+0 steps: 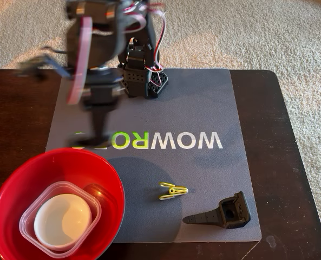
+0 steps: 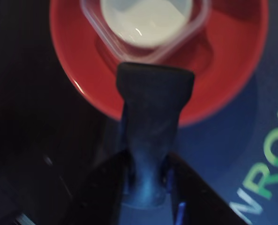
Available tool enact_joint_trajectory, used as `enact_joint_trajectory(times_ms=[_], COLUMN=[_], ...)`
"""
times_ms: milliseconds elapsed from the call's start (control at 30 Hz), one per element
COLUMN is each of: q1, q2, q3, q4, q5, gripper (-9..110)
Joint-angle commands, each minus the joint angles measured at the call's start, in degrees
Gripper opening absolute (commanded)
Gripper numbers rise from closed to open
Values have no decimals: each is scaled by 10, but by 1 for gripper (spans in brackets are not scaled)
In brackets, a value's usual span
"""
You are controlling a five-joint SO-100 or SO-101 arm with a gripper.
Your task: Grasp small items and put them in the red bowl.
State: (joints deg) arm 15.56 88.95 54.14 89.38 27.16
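The red bowl (image 1: 19,179) sits at the lower left corner of the counter (image 1: 268,108) in the fixed view, its middle filled by a clear square tub (image 1: 33,208) holding a small white bowl (image 1: 63,219); only a ring of red floor around them is free. The blurred arm (image 1: 92,49) hangs above the mat's (image 1: 203,103) upper left. A yellow-green clip (image 1: 172,190) and a black pointed part (image 1: 222,214), apart from each other, occupy the lower right. The mat's centre and right side lie bare.

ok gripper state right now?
Gripper: shut; blurred above the large glossy red plastic bowl, and cannot tell from either view whether anything is held.
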Motion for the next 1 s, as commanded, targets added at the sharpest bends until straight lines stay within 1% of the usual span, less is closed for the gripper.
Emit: enact_joint_trajectory(times_ms=[0, 100, 300, 333, 367, 433, 700, 767, 800, 900, 967], q1=[47, 81, 118, 118, 118, 118, 93, 81, 67, -10, -70], q2=[-117, -234, -425, -439, -447, -448, -385, -322, -271, -90, 30], q3=[-150, -251, -387, -396, -397, -397, -397, -345, -292, -55, 130], q4=[5, 5, 6, 6, 6, 10, 82, 84, 84, 79, 25], q5=[31, 56, 97, 100, 105, 107, 108, 113, 128, 192, 216], gripper=[0, 0, 0, 4, 11, 17, 27, 27, 27, 28, 27])
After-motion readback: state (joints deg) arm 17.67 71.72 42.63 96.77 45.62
